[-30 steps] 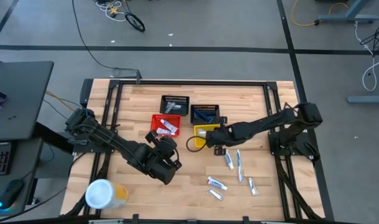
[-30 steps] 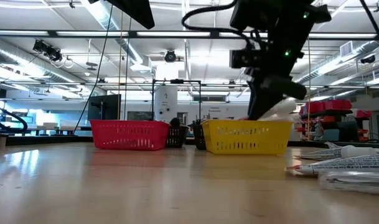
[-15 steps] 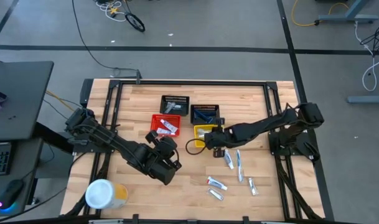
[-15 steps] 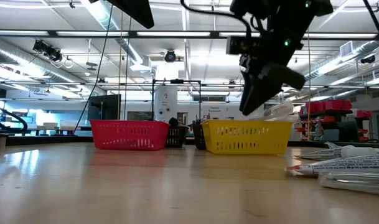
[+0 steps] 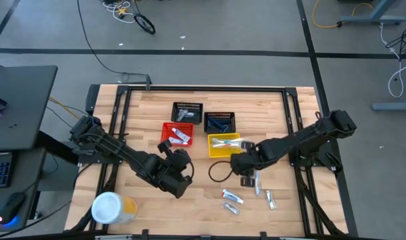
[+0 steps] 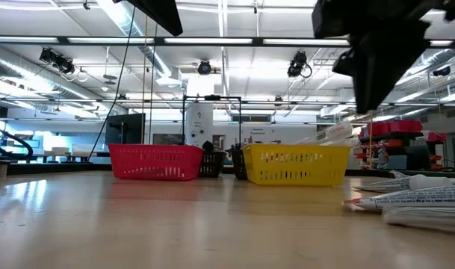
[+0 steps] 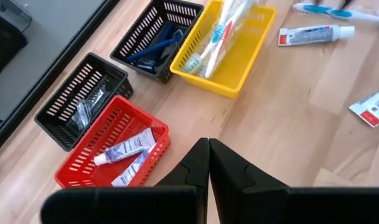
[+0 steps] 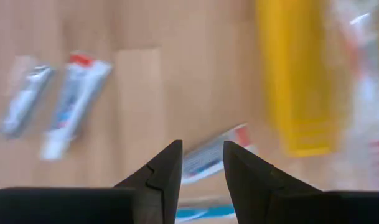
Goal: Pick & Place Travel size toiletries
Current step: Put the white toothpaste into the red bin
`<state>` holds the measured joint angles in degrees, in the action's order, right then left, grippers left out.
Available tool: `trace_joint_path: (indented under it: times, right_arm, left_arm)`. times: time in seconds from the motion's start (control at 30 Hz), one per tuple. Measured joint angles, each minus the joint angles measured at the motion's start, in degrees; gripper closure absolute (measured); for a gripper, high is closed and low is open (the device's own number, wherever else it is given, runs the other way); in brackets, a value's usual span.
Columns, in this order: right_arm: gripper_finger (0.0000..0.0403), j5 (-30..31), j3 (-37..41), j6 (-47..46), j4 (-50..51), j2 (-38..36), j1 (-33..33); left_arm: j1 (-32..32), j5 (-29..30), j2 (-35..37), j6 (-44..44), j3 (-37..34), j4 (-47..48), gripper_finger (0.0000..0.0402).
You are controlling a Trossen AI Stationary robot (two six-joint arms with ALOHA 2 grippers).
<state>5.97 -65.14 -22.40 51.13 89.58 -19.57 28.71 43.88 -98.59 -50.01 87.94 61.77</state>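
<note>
Wood planks make up the tabletop (image 5: 149,110), and nearest its front edge lie loose toiletries — two small white tubes (image 5: 232,197) side by side, lying slantwise, and a third tube (image 5: 270,199) a little to their right. Their printing is too small to read. Just beyond them the right pincer (image 5: 248,175) hangs above the boards with its fingers apart, holding nothing; a tube (image 8: 208,154) shows between its fingers in its wrist view, lying on the wood below. The left pincer (image 5: 179,175) waits left of centre, fingers pressed together and empty. Farther back sits the yellow basket (image 5: 224,144) with toothbrushes (image 7: 209,45) lying along its length — bristle heads toward the red basket (image 5: 177,134), which holds two tubes (image 7: 122,150) lengthwise. Beyond those stand two black baskets (image 5: 187,111), the right one with dark blue razors (image 7: 153,51) inside.
</note>
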Motion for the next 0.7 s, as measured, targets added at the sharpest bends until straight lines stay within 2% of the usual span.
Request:
trace_joint_path:
  times: [0.1, 0.43, 0.57, 0.7]
  right_arm:
    - [0.0277, -2.9, 0.3, -3.7, -1.5, 0.0, -1.4]
    - [0.0277, -1.6, 0.7, -16.3, -3.9, 0.0, -5.4]
    - [0.0277, -1.6, 0.7, -16.6, -7.1, 0.0, -6.6]
    - [0.0277, -1.6, 0.7, -16.6, -9.5, 0.0, -7.9]
  left_arm:
    - [0.0, 0.0, 0.0, 3.1, 0.0, -0.3, 0.0386]
    - [-1.2, -3.3, 0.0, 16.2, 0.0, -0.8, 0.0386]
    - [-2.1, -4.3, 0.0, 20.8, -0.2, -1.5, 0.038]
    - [-3.8, -9.2, 0.0, 26.9, -2.7, -3.6, 0.0352]
